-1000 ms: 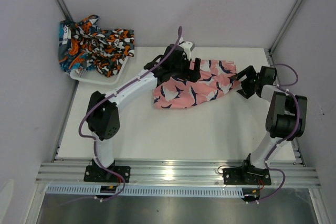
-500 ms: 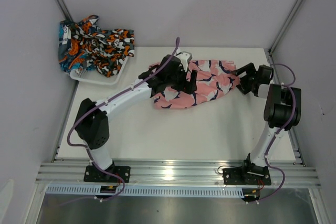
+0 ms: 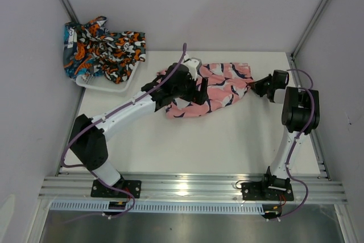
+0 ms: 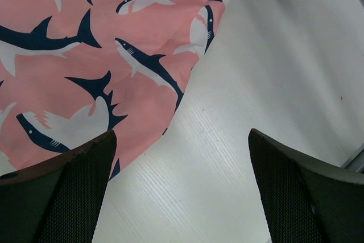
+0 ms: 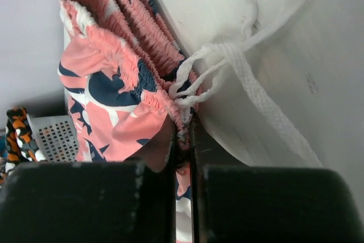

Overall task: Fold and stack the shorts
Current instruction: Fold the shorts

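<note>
The right gripper (image 5: 182, 140) has snapped shut on the pink shorts (image 3: 224, 83) at the far side of the table (image 3: 227, 140). The left gripper (image 4: 181, 140) stays wide open over them, hiding their left part.

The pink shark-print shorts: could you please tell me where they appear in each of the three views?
Top external: pink shark-print shorts, right of centre on the white table.
Left wrist: upper left.
Right wrist: left of centre, waistband pinched by the right gripper.
Shared landmark: the white table, seen in all three.
</note>
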